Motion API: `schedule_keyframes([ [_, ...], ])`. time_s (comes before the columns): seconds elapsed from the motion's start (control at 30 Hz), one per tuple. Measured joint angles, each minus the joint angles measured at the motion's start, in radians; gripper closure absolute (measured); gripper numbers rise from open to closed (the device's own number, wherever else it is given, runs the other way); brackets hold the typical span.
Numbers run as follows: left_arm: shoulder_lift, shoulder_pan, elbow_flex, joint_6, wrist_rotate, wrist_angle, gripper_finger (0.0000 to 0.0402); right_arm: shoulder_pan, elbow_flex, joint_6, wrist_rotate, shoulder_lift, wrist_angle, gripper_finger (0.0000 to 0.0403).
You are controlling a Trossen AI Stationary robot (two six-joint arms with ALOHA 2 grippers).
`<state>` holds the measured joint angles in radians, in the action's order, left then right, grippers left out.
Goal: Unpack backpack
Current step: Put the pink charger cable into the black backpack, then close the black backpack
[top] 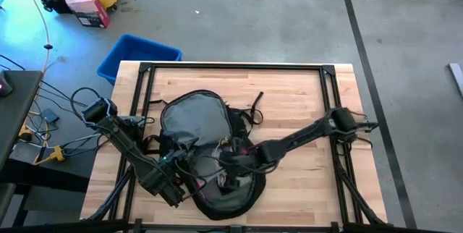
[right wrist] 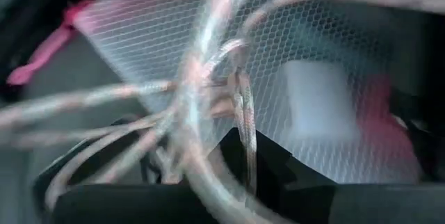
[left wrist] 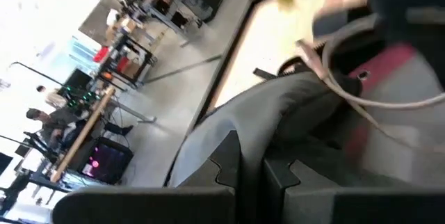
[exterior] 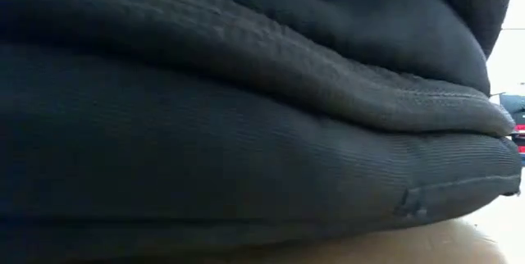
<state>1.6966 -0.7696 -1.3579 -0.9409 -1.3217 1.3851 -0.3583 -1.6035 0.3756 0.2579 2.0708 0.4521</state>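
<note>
The black backpack (top: 195, 121) lies flat on the wooden table with its grey-lined front flap folded open and its open end toward the near edge; it fills the low view (exterior: 246, 133). Whitish cables (top: 206, 166) spill from the opening. My left gripper (top: 177, 182) is shut at the opening's left side. My right gripper (top: 228, 166) reaches in from the right, shut, with its fingers (right wrist: 271, 161) just short of tangled cables (right wrist: 188, 106) and a clear mesh pouch with a pink edge (right wrist: 306, 78). My left gripper pinches grey fabric of the backpack (left wrist: 233, 137) between its two fingers, near the opening. It comes nearly level from the table's left. The fabric rises in a ridge toward the fingers while the rest of the pack lies on the table. My right gripper has several tangled cable strands looping before its shut fingertips; whether it touches them I cannot tell.
The pack's black straps (top: 253, 110) trail toward the far right. A black frame (top: 231, 66) rims the table. A blue bin (top: 137, 56) stands on the floor past the far left corner. Bare wood (top: 304, 189) lies right of the pack. People show in the room (left wrist: 42, 113).
</note>
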Motion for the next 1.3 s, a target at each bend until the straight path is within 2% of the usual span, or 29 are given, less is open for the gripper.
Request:
schedule_keyframes([
  [0.13, -0.014, 0.0, 0.0, 0.03, -0.075, 0.003, 0.04, 0.012, -0.066, -0.063, -0.023, 0.019, 0.001, 0.0401],
  [0.23, -0.027, 0.002, 0.0, 0.057, -0.095, -0.002, 0.04, 0.016, -0.126, -0.075, -0.024, 0.018, 0.022, 0.0379],
  [0.43, -0.052, 0.017, 0.0, 0.106, -0.109, -0.005, 0.04, 0.017, -0.222, -0.086, -0.124, 0.016, 0.096, 0.0278],
  [0.6, -0.057, 0.01, 0.0, 0.121, -0.109, -0.019, 0.04, 0.014, -0.245, -0.029, -0.128, 0.016, 0.218, 0.0186],
  [0.7, -0.057, -0.005, 0.0, 0.124, -0.102, -0.02, 0.04, 0.003, -0.243, 0.045, -0.118, 0.017, 0.315, 0.0153],
  [0.87, -0.057, -0.018, -0.001, 0.124, -0.097, -0.023, 0.04, -0.09, -0.229, 0.075, -0.038, 0.016, 0.351, 0.014],
  [1.0, -0.057, -0.015, -0.001, 0.123, -0.097, -0.028, 0.04, -0.18, -0.276, -0.01, 0.029, 0.013, 0.333, 0.014],
  [1.17, -0.058, -0.008, -0.001, 0.128, -0.097, -0.046, 0.04, -0.248, -0.331, -0.041, 0.245, 0.013, 0.336, 0.0139],
  [1.3, -0.058, -0.009, -0.001, 0.131, -0.089, -0.063, 0.04, -0.23, -0.336, 0.058, 0.458, 0.013, 0.392, 0.0139],
])
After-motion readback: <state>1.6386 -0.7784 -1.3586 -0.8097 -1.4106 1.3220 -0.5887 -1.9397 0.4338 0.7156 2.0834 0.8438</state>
